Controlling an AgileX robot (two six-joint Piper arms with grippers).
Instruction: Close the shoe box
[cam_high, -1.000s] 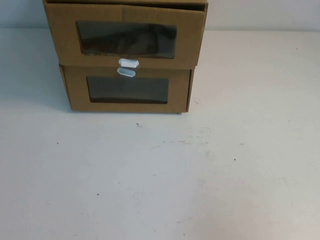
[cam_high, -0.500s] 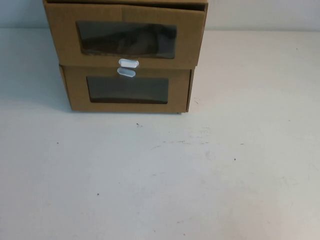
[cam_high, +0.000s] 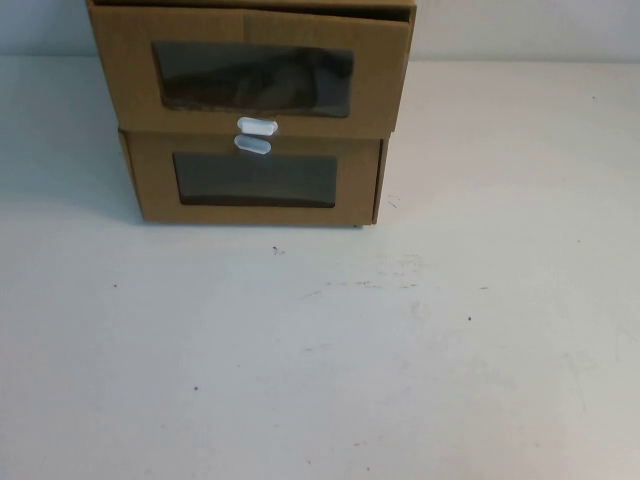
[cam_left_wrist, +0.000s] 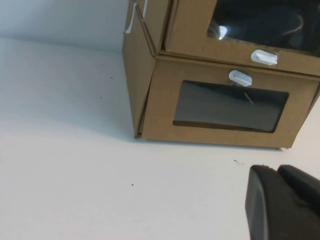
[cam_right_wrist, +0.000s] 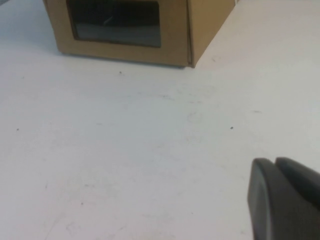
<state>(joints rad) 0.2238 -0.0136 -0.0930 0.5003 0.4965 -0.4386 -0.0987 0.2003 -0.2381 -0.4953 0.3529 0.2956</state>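
The shoe box (cam_high: 380, 70) is the upper of two stacked brown cardboard boxes at the far middle-left of the table. Its front has a wide clear window and a white tab (cam_high: 257, 126) at its bottom edge, and it stands slightly forward of the lower box's front. It also shows in the left wrist view (cam_left_wrist: 235, 47). My left gripper (cam_left_wrist: 277, 170) is shut and empty, well above the table, short of the boxes. My right gripper (cam_right_wrist: 274, 162) is shut and empty, further back over the table. Neither gripper shows in the high view.
The lower cardboard box (cam_high: 150, 180) has its white tab (cam_high: 252, 145) at its front's top edge, and also shows in the right wrist view (cam_right_wrist: 175, 25). The white table (cam_high: 330, 350) stretches in front of and to the right of the boxes.
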